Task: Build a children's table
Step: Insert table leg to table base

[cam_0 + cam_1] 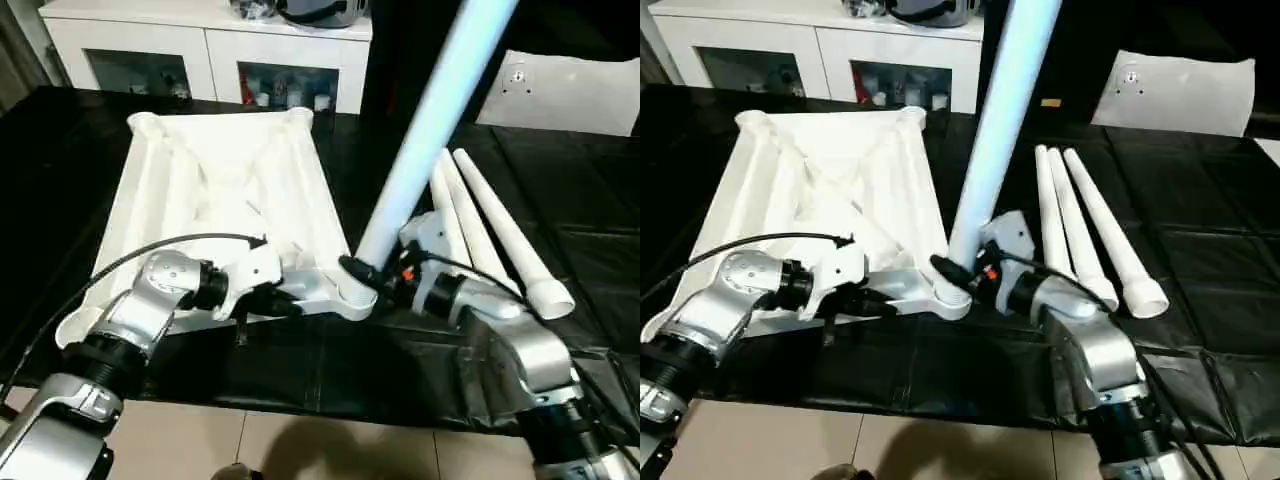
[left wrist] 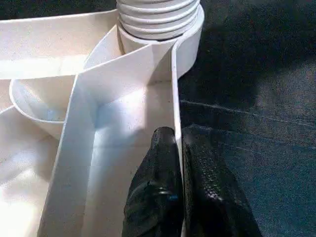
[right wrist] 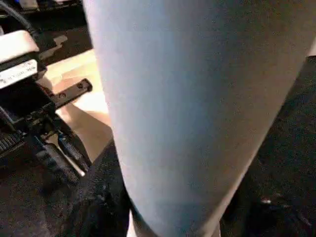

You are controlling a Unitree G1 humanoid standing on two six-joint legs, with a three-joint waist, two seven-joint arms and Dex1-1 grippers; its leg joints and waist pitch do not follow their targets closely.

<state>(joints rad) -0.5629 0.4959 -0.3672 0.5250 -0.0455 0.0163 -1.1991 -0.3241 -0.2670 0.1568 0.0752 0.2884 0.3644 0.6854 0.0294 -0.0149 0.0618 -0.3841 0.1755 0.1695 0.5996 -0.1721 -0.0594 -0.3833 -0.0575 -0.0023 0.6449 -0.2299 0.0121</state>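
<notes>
The children's table top [image 1: 220,190] lies upside down on the black mat, its ribbed underside facing up. My left gripper [image 2: 175,136] is shut on the thin rim wall [image 2: 175,84] beside the near right corner socket [image 1: 352,298]. A long white leg [image 1: 430,120] stands in that socket, leaning up and to the right, and its threaded end [image 2: 158,17] sits at the socket mouth. Low on this leg, just above the socket, my right gripper [image 1: 365,272] is shut around it. Three loose legs [image 1: 490,225] lie side by side to the right of the top.
A white cabinet with glass doors [image 1: 210,50] stands behind the table top. A flat white panel with a small round fitting [image 1: 570,90] rests at the back right. The black mat's near edge meets pale floor tiles [image 1: 300,440].
</notes>
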